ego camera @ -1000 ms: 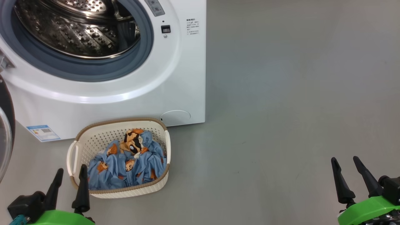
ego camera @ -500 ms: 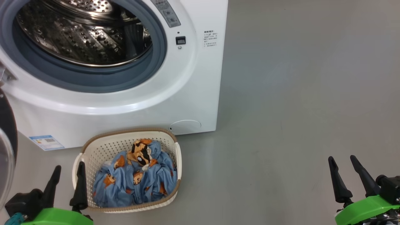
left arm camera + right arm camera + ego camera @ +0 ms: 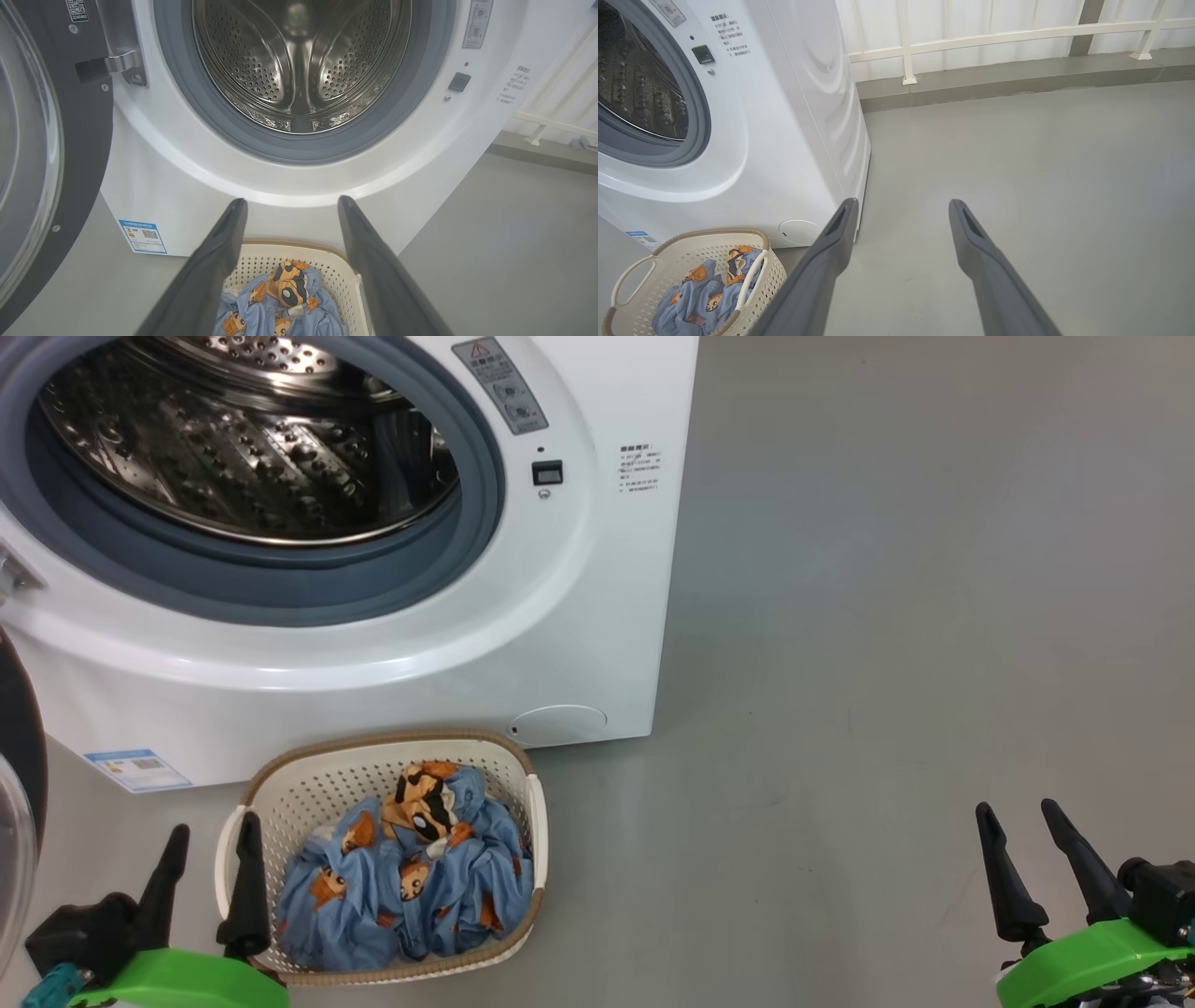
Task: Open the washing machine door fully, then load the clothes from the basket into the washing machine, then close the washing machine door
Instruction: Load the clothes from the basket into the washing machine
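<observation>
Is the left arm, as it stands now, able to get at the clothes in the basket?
Probably yes. The left gripper is open and close to the left end of the basket. The clothes lie uncovered in it, the basket has no lid, and nothing stands between gripper and fabric.

One washing machine (image 3: 579, 616), one basket (image 3: 392, 739), one clothes (image 3: 411, 887) bundle and two grippers (left gripper (image 3: 215, 823) at 7 o'clock, right gripper (image 3: 1014, 805) at 5 o'clock) are showing.
</observation>
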Motion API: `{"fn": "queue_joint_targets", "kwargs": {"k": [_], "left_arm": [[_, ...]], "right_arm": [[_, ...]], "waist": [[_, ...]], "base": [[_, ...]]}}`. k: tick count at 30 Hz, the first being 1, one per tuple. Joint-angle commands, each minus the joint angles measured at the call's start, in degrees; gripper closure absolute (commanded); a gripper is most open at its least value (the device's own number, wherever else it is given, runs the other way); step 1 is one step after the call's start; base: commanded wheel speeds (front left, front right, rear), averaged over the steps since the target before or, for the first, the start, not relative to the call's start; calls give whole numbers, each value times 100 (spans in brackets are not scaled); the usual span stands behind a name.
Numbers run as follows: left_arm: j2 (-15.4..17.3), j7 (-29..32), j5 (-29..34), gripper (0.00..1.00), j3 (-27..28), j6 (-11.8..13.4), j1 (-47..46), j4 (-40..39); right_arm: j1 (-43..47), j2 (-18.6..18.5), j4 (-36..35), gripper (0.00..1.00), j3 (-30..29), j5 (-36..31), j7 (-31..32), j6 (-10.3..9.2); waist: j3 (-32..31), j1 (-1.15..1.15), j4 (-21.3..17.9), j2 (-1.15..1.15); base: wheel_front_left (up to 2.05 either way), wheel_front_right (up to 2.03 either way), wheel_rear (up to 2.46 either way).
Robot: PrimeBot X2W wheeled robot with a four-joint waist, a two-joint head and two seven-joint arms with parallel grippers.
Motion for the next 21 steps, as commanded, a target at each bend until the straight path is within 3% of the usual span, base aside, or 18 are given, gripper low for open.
{"fn": "queue_joint_targets", "kwargs": {"k": [1, 14, 21], "left_arm": [[111, -36, 65, 0, 203, -9, -190, -74], [-111, -36, 108, 0, 20, -9, -374, 665], [88, -36, 158, 0, -289, -9, -1186, 1619]], "right_arm": [[-149, -60, -131, 0, 127, -1, -70, 9], [-433, 202, -341, 0, 435, -12, -70, 9], [-732, 329, -428, 0, 545, -23, -70, 9]], "waist": [[24, 0, 7, 0], [683, 0, -118, 0], [1369, 0, -277, 0]], "base": [[0, 0, 0], [0, 0, 0], [0, 0, 0]]}}
